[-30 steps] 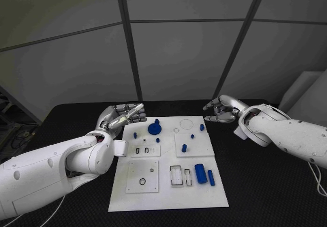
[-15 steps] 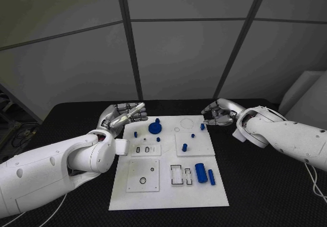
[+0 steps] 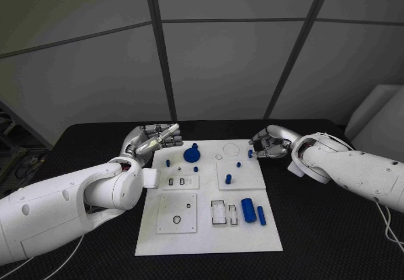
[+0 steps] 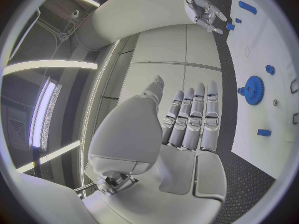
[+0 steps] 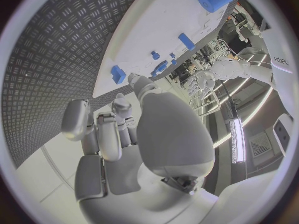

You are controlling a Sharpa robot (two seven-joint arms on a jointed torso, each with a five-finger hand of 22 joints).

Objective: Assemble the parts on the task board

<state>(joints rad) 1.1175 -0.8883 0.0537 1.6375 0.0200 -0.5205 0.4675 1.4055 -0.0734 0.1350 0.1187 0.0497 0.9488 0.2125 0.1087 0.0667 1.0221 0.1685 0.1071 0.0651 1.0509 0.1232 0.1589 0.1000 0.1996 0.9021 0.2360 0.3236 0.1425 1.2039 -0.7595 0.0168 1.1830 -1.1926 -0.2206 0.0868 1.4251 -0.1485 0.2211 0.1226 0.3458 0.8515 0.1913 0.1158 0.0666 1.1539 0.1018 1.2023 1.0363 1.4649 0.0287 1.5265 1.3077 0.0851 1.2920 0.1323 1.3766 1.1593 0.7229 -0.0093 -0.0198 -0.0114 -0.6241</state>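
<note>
The main risk at this moment lay with the right hand, which hovered at the far right corner of the white rectangular task board, just beside the small blue peg standing there. Its fingers were curled inward, and a careless descent could, in my judgement, have knocked that peg over or pushed it off the board onto the black textured desk. The small blue stud nearer the board's middle stood close enough to be disturbed as well. A second hazard was the board itself: it lay loose on the desk as far as could be told, so a sideways nudge might have shifted every part at once.

The right hand's fingers were drawn partly together over the palm; no part could be seen between them, yet whether they pinched anything could not be told for certain. The left hand hung at the board's far left corner, fingers straight, side by side, palm facing sideways, holding and touching nothing.

The blue toothed gear wheel sat on the board's far half, near the left hand. The large blue cylinder and the slim blue rod lay side by side on the board's near right part, well apart from both hands.
</note>
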